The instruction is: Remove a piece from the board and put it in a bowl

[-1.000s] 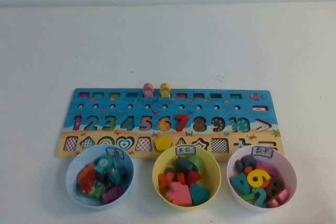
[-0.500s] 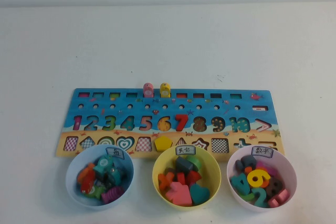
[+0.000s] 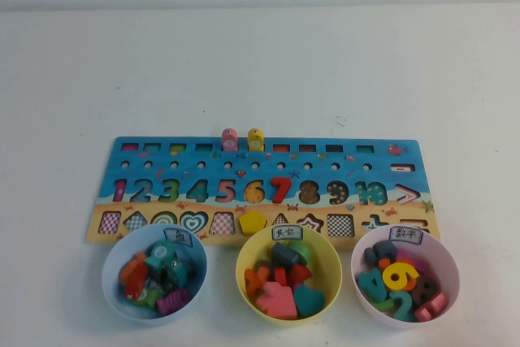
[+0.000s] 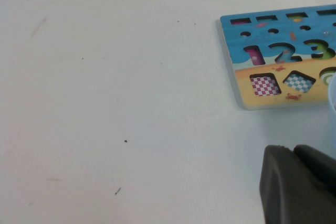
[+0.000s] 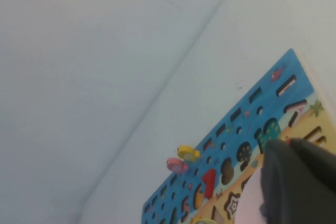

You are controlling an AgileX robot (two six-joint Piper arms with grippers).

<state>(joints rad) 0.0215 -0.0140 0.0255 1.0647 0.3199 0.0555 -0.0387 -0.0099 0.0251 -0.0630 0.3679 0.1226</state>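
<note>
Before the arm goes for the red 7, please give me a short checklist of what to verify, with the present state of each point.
1. The red 7 sits in its slot on the board, between the orange 6 and the 8: ok.
2. Nothing covers the red 7 from above in the high view: ok.
3. The lilac-pink bowl, at the board's near right corner, has room, though it already holds number pieces: ok.
4. The right gripper is positioned above the bowl side of the board: ok; fingers open: no, they are closed.
5. The left gripper is away from the task, near the board's left end: ok.
</note>
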